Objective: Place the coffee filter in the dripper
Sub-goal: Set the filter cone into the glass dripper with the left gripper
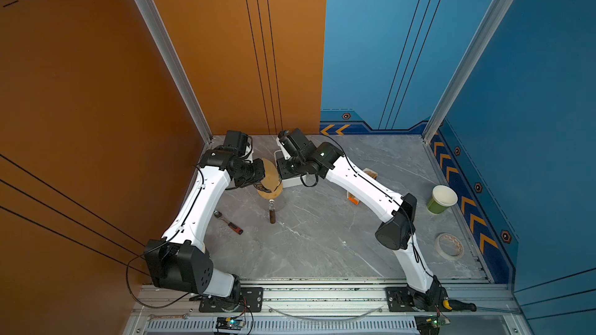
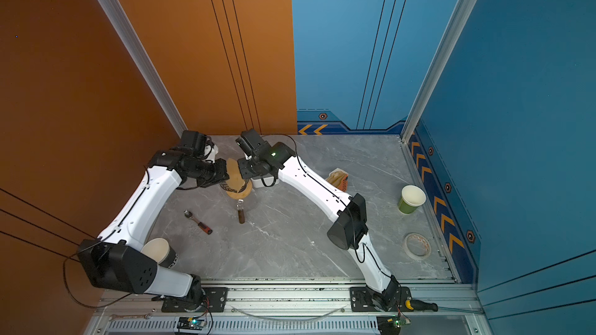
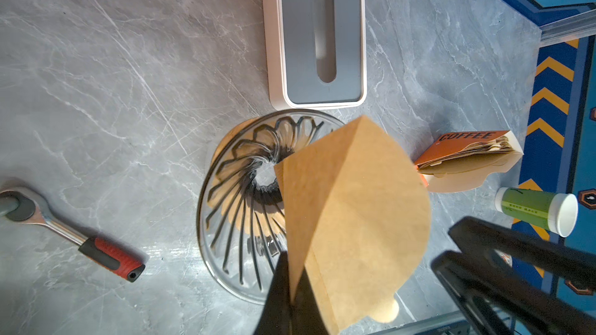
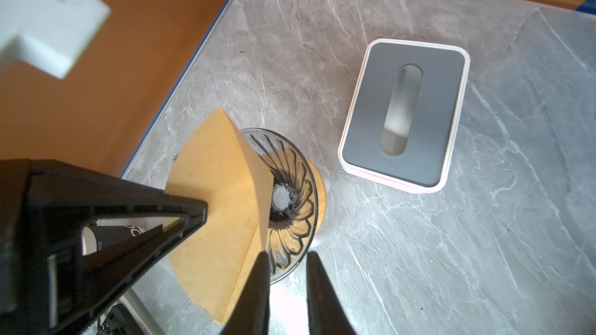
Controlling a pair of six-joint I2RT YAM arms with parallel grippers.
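Observation:
The coffee filter (image 3: 354, 214), a tan paper cone, hangs over the mouth of the dripper (image 3: 238, 194), with its pointed end near the dripper's centre hole. My left gripper (image 3: 293, 272) is shut on the filter's edge. The clear ribbed dripper (image 4: 290, 182) sits on a round wooden ring (image 1: 272, 192). My right gripper (image 4: 288, 256) is open a little with nothing between its fingers; one finger stands right beside the filter (image 4: 219, 194). In both top views the filter (image 1: 269, 172) (image 2: 233, 169) shows between the two wrists.
A white box with a grey slotted lid (image 4: 403, 114) stands just to the right of the dripper. A red-handled ratchet (image 1: 229, 220), a brown-handled glass server (image 1: 272, 212), an orange filter pack (image 3: 467, 153), a green cup (image 1: 442, 199), a tape roll (image 1: 450, 245) and a dark paper cup (image 2: 159, 251) lie around.

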